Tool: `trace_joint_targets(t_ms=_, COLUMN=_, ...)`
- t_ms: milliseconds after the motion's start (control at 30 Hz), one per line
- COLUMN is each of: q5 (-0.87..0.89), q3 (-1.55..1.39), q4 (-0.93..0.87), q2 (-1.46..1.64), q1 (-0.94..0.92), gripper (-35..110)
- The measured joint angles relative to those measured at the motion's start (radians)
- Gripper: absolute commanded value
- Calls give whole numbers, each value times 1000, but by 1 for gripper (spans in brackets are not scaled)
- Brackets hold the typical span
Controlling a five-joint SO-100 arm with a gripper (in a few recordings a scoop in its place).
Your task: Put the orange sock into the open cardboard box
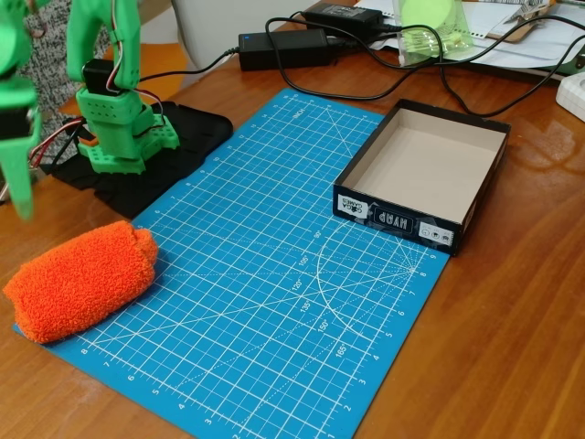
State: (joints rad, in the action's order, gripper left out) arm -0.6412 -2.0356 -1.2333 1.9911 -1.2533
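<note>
The orange sock point(82, 279), a thick fluffy rolled bundle, lies at the near left corner of the blue cutting mat point(274, 302), partly over its edge. The open cardboard box point(402, 219), black outside with white labels and beige inside, stands at the mat's far right with nothing in it. My green gripper point(20, 206) hangs at the picture's left edge, pointing down, a little above and behind the sock's left end and apart from it. Only one finger shows clearly, so I cannot tell how the jaws stand.
The arm's green base point(119, 128) sits on a black pad point(183, 137) at the back left. Black power adapters point(283, 46) and cables point(384, 91) run along the back of the wooden table, beside a clear green container point(430, 32). The mat's middle lies between sock and box.
</note>
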Motion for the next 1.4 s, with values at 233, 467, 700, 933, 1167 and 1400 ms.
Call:
trace_joint_targets(t_ms=233, q5=144, q3=48, q4=242, q2=-183, q1=32, gripper=23)
trace_joint_targets(t_ms=467, q5=259, q3=43, q4=357, q2=-210, q1=121, gripper=34)
trace_joint_targets(t_ms=700, q5=287, q3=-118, q4=400, q2=-153, q1=199, gripper=35)
trace_joint_targets(t_ms=933, q5=273, q3=-339, q4=405, q2=34, q1=293, gripper=30)
trace_joint_targets(t_ms=1167, q5=176, q3=-405, q4=321, q2=77, q1=310, gripper=26)
trace_joint_targets(t_ms=1400, q5=100, q3=-456, q4=307, q2=75, q1=258, gripper=0)
